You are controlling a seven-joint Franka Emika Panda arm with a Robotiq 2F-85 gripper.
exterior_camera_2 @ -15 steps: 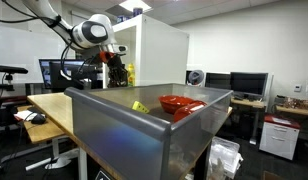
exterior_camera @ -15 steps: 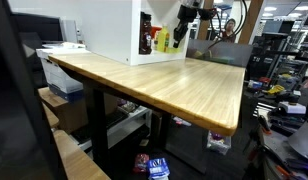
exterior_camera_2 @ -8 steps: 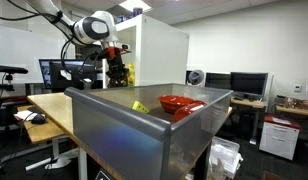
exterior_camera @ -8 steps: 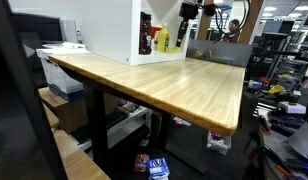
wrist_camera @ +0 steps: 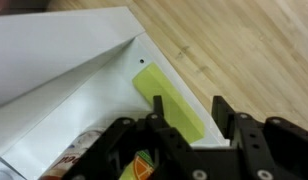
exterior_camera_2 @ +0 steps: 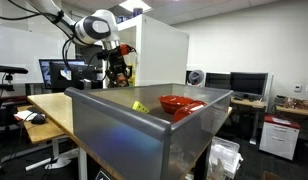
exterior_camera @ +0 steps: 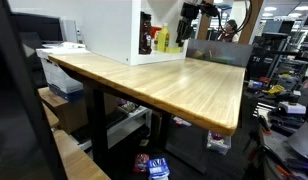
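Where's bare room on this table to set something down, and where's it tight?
The wooden tabletop is bare from the white cabinet out to its front edge. Crowded: the cabinet's open side, where bottles stand by the gripper, and the grey bin holding a red bowl.

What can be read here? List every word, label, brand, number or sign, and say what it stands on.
No text can be read in any view.
Printed bottles beside the yellow-green block, wrist view: red and orange print, too blurred.
Yellow bottle and red container in the white cabinet: labels too small.
Blue package on the floor under the table: print too small.
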